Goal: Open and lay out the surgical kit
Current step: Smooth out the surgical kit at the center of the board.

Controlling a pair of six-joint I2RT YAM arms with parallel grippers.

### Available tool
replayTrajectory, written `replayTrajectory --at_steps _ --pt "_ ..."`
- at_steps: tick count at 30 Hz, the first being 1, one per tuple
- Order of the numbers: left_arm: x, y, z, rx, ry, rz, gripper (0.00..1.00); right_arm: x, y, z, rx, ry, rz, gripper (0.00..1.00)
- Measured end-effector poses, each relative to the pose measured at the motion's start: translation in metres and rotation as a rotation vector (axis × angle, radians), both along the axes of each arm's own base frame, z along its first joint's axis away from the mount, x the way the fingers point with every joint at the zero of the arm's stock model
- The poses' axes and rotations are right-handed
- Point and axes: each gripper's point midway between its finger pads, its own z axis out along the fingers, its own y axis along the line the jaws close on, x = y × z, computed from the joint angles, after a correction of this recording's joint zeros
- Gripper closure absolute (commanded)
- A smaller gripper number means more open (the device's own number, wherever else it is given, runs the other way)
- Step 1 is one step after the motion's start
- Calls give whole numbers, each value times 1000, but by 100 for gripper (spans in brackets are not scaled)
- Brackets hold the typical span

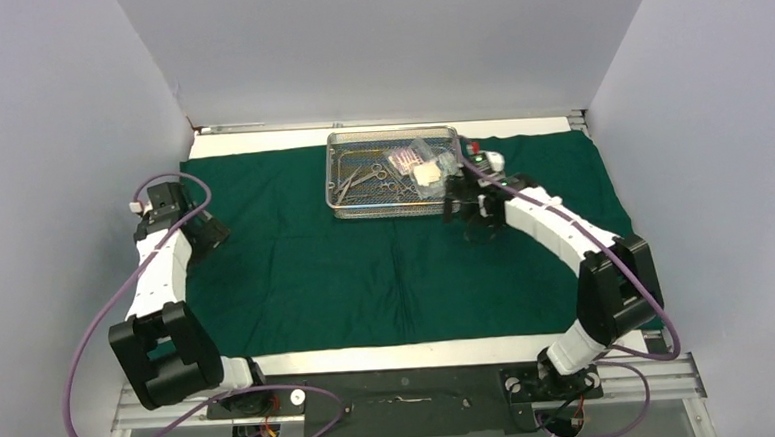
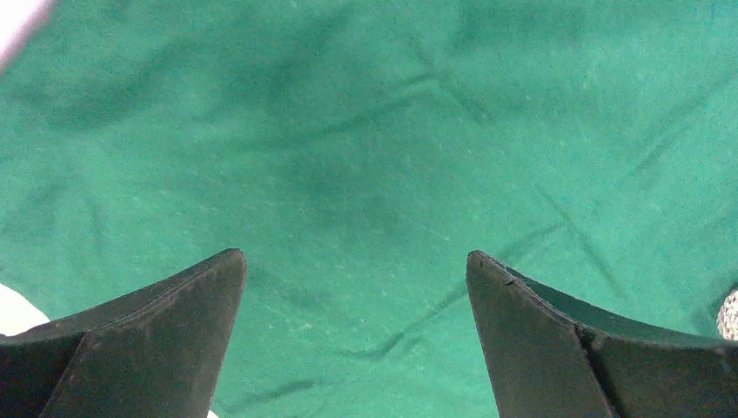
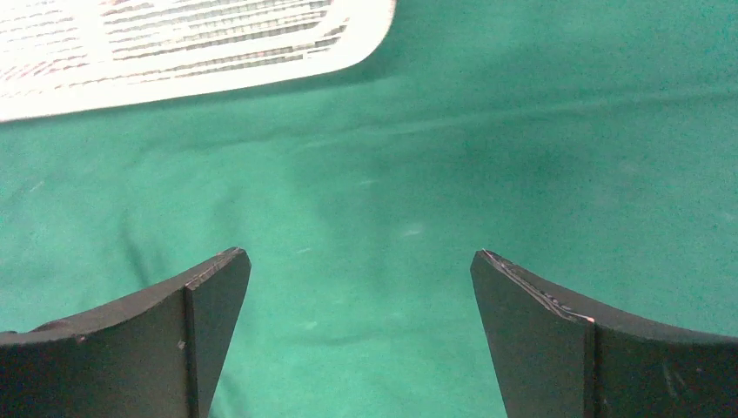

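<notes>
The dark green cloth (image 1: 366, 270) lies spread flat over the table. The silver wire-mesh tray (image 1: 337, 186) stands on it at the back centre, holding steel forceps (image 1: 361, 178) and clear gauze packets (image 1: 419, 165). My right gripper (image 1: 467, 217) is open and empty, just right of and in front of the tray's near right corner; its wrist view shows the tray's corner (image 3: 261, 52) above bare cloth (image 3: 435, 157). My left gripper (image 1: 207, 233) is open and empty over the cloth's left edge (image 2: 365, 174).
Grey walls enclose the table on three sides. A bare white strip of table (image 1: 391, 355) runs along the front edge of the cloth. White table surface shows at the lower left in the left wrist view (image 2: 13, 309).
</notes>
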Motion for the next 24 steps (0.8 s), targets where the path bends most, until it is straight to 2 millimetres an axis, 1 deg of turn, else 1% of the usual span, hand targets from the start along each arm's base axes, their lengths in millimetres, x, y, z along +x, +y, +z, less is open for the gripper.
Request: replayTrajectory --at_steps 2,4,5,7,8,10,12,16,20,23,24 --pt "1 -12 -7 -34 8 -33 4 3 -37 -10 -2 29 -110 1" --pt "-3 -18 -18 -64 29 -42 2 0 -71 -24 -12 65 -212 2" --pt "-6 -20 -24 -77 45 -45 1 -5 -85 -32 -18 88 -249 2" --pt "-14 -25 -38 -98 77 -45 0 -19 -102 -47 -24 134 -299 2" --pt "-19 -27 -45 -107 95 -45 0 -26 -109 -53 -27 154 -319 2" --pt "-29 -30 -58 -122 134 -44 5 -39 -120 -64 -24 189 -357 3" --pt "-37 -33 -68 -135 170 -42 6 -49 -128 -70 -21 207 -387 3" --pt "-49 -34 -84 -146 223 -37 8 -59 -140 -73 -9 210 -434 6" --pt "-60 -28 -96 -153 269 -2 9 -71 -148 -83 21 238 -491 9" --pt "-67 -18 -101 -175 282 61 12 -84 -154 -93 41 282 -546 10" --pt "-68 -14 -101 -189 275 87 13 -85 -157 -93 49 286 -565 10"
